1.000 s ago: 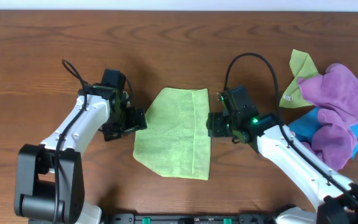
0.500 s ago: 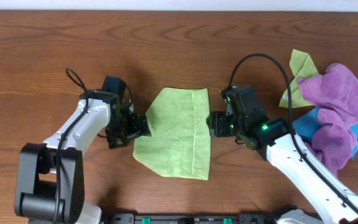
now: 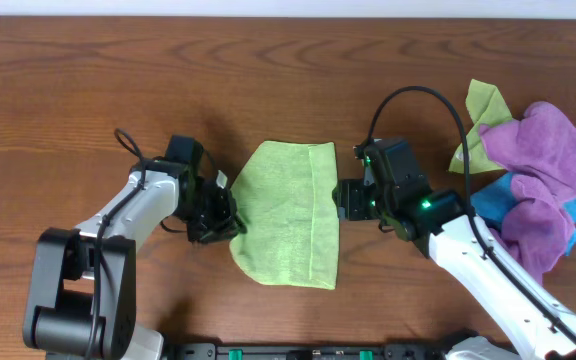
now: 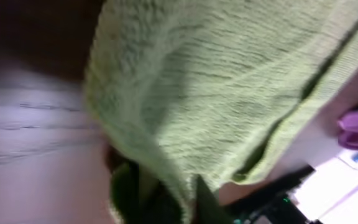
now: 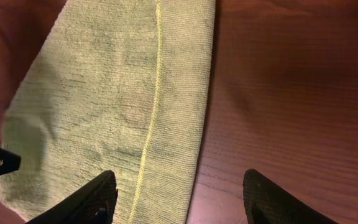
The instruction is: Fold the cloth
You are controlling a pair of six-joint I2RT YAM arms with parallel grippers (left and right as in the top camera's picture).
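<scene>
Now left claw, open beside cloth second ago, clamps its left edge; right claw gapes alongside; fold can begin.

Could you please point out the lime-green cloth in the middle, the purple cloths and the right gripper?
lime-green cloth (image 3: 288,215), overhead view, its flat middle.
purple cloths (image 3: 543,145), overhead view, the upper purple fold.
right gripper (image 5: 180,186), right wrist view, midway between its fingertips.

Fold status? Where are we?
Done: cloth seems folded once, a hemmed edge lying across its right part. In hand: left gripper shut on its left corner; right gripper open at the right edge. Left: carry that corner over, release.
</scene>
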